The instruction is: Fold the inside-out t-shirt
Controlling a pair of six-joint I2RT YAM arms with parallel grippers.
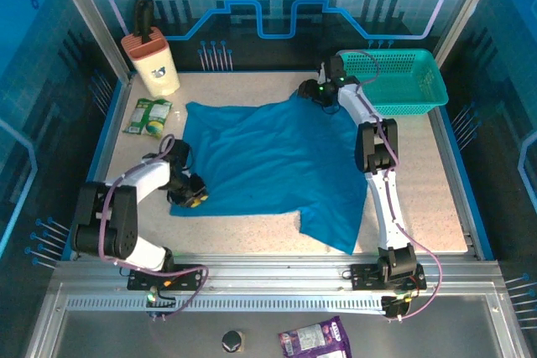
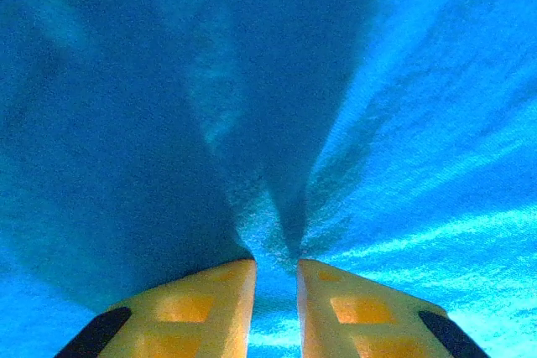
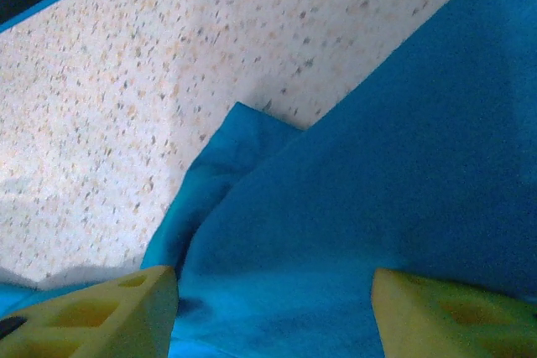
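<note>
T-shirt [image 1: 268, 157]: plain blue cloth, wrinkled, spread mostly flat across the middle of the table [image 1: 252, 232]; 1 corner trails toward the near edge on the right side.
Left pincer [image 2: 275, 267]: clenched on the t-shirt; the 2 yellow fingers [image 2: 210, 299] stand close together with a ridge of blue cloth gathered between them, and creases fan away from the grip.
Left pincer, position: at the near left edge of the t-shirt in the top view, with the arm bent low over the table.
Right pincer [image 3: 273, 276]: released; its 2 yellow fingers stand wide apart, with blue cloth lying below and between them, not pinched.
Right pincer, position: at the far right corner of the t-shirt in the top view, just beside the basket [image 1: 394, 81].
Cloth edge, right wrist view: a folded flap pokes out onto the bare speckled table.
Basket: teal mesh, at the far right corner of the table.
Beige container [image 1: 153, 63]: upright at the far left corner, with a dark handle sticking out of its top; apart from the t-shirt.
Green packet [image 1: 148, 116]: flat on the table just beside the beige container, near the far left corner of the t-shirt.
Purple packet [image 1: 315, 341]: on the metal ledge on the near side of the arm bases.
</note>
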